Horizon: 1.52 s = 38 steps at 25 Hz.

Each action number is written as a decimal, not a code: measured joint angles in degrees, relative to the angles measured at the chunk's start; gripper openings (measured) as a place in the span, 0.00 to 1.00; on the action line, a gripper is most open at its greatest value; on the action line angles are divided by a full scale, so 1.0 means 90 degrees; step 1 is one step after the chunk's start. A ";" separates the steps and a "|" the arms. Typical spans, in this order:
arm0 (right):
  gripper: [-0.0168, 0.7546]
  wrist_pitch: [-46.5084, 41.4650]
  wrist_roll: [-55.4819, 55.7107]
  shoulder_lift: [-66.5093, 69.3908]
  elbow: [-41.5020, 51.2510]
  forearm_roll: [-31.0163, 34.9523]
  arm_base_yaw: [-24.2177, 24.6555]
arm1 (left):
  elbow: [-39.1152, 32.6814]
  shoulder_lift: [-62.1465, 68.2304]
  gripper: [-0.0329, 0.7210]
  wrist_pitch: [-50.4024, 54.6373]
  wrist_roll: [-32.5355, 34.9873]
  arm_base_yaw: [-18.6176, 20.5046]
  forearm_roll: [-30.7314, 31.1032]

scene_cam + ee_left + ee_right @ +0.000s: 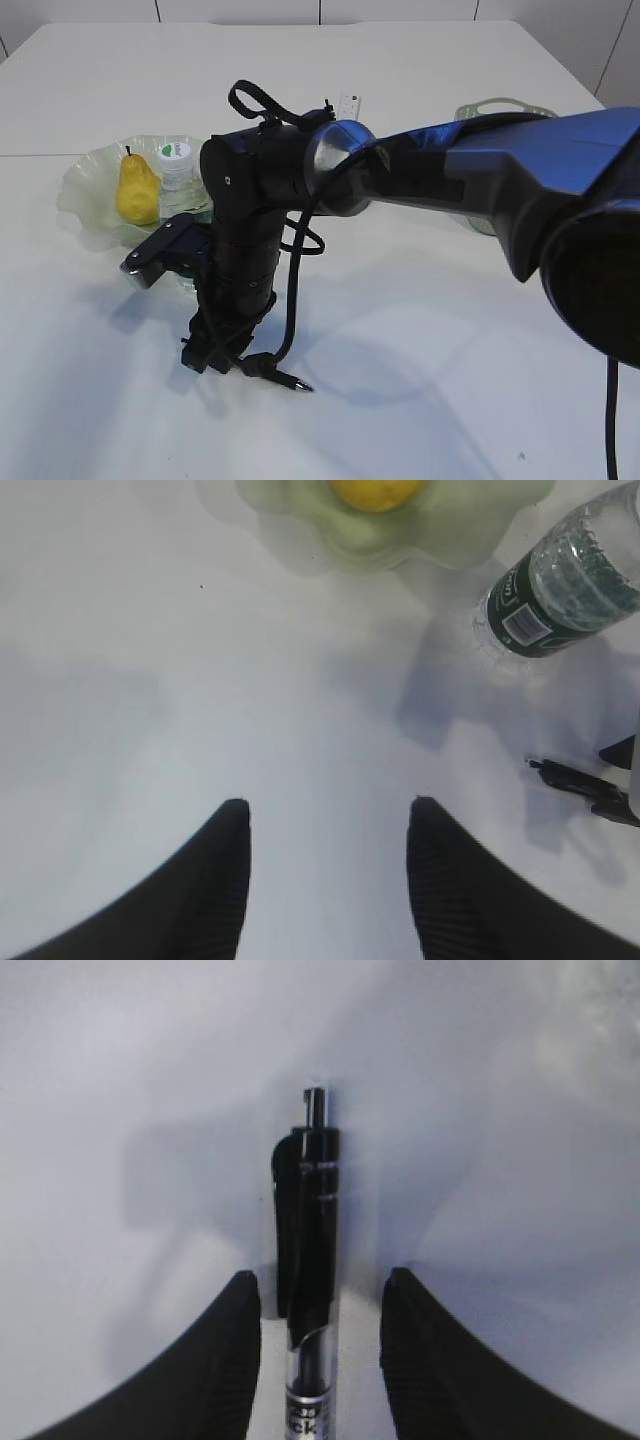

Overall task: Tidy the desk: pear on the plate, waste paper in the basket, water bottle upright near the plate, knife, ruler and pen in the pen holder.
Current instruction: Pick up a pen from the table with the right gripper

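Observation:
My right gripper (320, 1285) is open, its jaws down on the desk (420, 380) on either side of a black and clear pen (315, 1210) that lies flat. In the exterior view the gripper (215, 358) is left of centre and the pen's tip (296, 384) sticks out to its right. The yellow pear (137, 190) sits on the ruffled green plate (80, 190). The water bottle (177, 178) stands upright at the plate's right side. My left gripper (325, 810) is open and empty above bare desk. The pen holder, knife and waste paper are hidden.
The clear ruler (348, 104) pokes up behind the right arm. The sage green basket (497, 106) shows at the back right, mostly behind the arm. The left wrist view shows the plate (450, 530), pear (372, 490), bottle (560, 585) and pen (562, 776).

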<state>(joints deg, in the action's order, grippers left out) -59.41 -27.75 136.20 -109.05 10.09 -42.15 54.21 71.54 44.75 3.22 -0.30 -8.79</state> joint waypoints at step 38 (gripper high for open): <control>0.17 -0.0565 0.0117 -0.0042 -0.0025 -0.0009 0.0012 | 0.0000 0.0000 0.51 -0.0028 0.0000 0.0000 0.0000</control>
<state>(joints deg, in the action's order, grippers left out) -64.50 -26.69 135.82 -109.27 10.01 -42.05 54.21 71.54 44.49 3.22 -0.30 -8.79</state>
